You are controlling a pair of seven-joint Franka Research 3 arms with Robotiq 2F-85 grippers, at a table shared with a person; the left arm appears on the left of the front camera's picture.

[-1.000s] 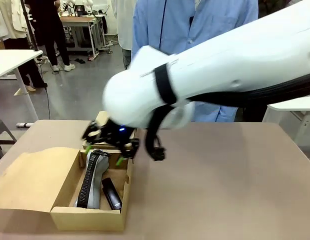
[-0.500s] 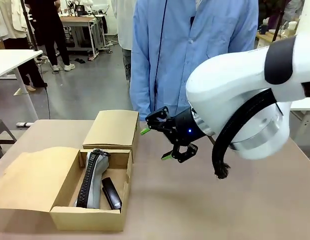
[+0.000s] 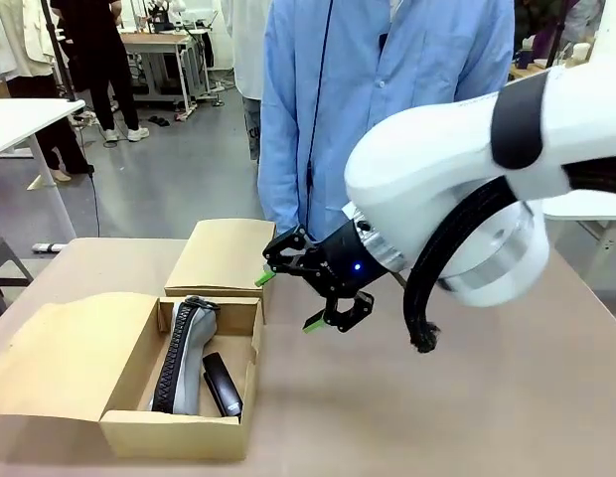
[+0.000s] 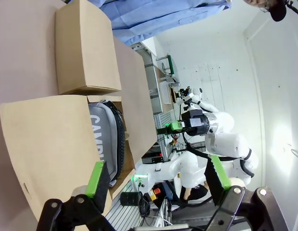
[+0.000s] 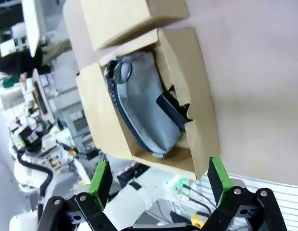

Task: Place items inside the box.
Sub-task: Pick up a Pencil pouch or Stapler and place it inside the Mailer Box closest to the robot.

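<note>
The open cardboard box point(image 3: 174, 435) sits at the table's front left. Inside lie a grey zip pouch point(image 3: 184, 358) and a black stapler point(image 3: 221, 386) beside it. My right gripper point(image 3: 290, 301) hangs open and empty above the table, just right of the box's far end. From the right wrist view the open right gripper point(image 5: 158, 175) looks down at the box point(image 5: 203, 120), the pouch point(image 5: 144, 110) and the stapler point(image 5: 173, 111). My left gripper point(image 4: 157, 175) is open with nothing between its fingers. Beyond it are the box point(image 4: 48, 139) and the pouch point(image 4: 106, 142) with white print.
A person in a blue shirt point(image 3: 387, 89) stands at the far side of the table. The box's lid lies spread to the left point(image 3: 65, 358), and a second, closed box stands at its far side point(image 3: 224, 256). Bare brown tabletop point(image 3: 467, 397) stretches right of the box.
The right gripper left the box's far end, swung right over the table, then came back a little toward the box. It stayed open. The box's contents are unchanged.
</note>
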